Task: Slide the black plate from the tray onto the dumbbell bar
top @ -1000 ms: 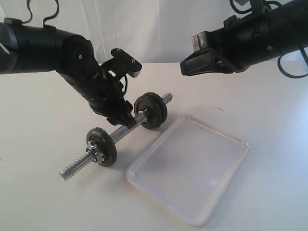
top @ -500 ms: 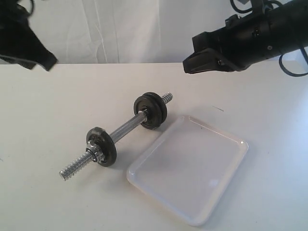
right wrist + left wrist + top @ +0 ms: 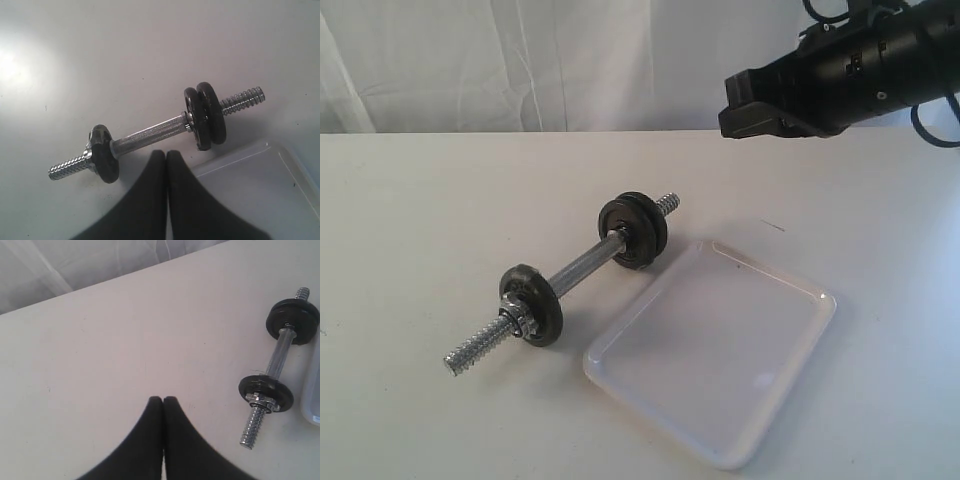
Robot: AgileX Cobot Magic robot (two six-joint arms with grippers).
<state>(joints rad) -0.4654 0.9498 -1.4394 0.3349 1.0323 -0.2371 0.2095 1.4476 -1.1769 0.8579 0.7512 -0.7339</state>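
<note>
The dumbbell bar (image 3: 585, 268) lies on the white table, diagonal, to the left of the tray (image 3: 720, 350). Two black discs (image 3: 635, 230) sit together at its far end, and one disc (image 3: 532, 305) with a metal collar sits near its front end. I cannot tell which of them is the black plate. Nothing lies in the tray. My left gripper (image 3: 163, 399) is shut and empty over bare table, away from the bar (image 3: 277, 357); it is outside the exterior view. My right gripper (image 3: 166, 152) is shut and empty, above the bar (image 3: 150, 132) and the tray (image 3: 260, 185).
My right arm (image 3: 840, 80) hangs high at the back right. A white curtain (image 3: 520, 60) closes off the back of the table. The tray's near corner (image 3: 725, 462) lies close to the front edge of the exterior view.
My left gripper drew back from the bar's middle, out of the exterior view and shut. My right arm shifted slightly to the right. Bar and tray have not moved.
</note>
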